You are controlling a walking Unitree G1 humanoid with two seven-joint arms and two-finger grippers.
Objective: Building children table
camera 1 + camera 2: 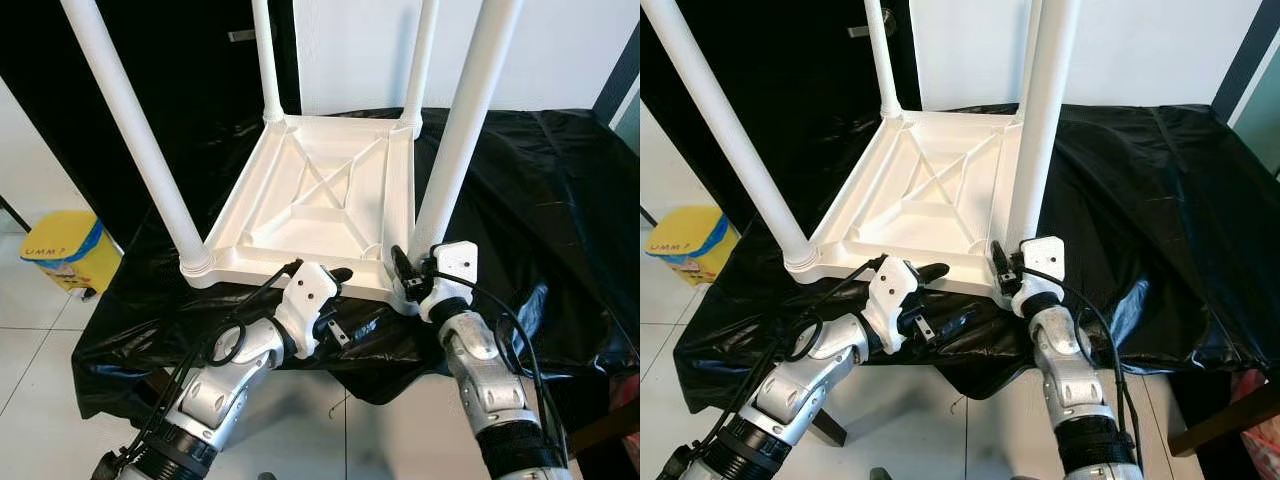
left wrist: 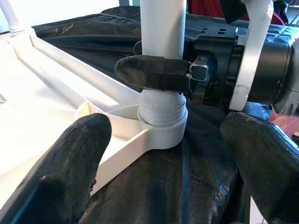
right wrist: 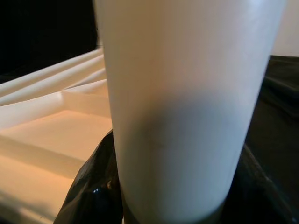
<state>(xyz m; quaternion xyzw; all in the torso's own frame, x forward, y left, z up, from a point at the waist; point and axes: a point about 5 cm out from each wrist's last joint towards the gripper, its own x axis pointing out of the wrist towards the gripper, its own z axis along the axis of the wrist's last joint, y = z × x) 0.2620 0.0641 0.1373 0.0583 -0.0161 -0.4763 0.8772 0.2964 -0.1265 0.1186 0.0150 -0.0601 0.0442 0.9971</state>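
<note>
The white children's table (image 1: 330, 200) lay upside down on the desk (image 1: 540, 190), which was draped in black plastic sheeting, with its near edge just at the desk's front edge and its four legs pointing up. The right claw (image 1: 402, 268) was at the table's near right corner, its black fingers (image 2: 154, 73) closed around the base of the near right leg (image 1: 465, 120) just above the threaded socket (image 2: 161, 126) where that leg met the corner. In the right wrist view the leg stood right against the camera, upright. The left claw (image 1: 335, 290) hovered at the table's near edge, just to the left of that same corner, its two fingers spread open and holding nothing, pointed toward the socket and the right claw's grip. The near left leg (image 1: 135, 130) rose tilted from the near left corner. A yellow bin (image 1: 62, 250) stood on the tiled floor (image 1: 30, 340) off the desk's left side.
</note>
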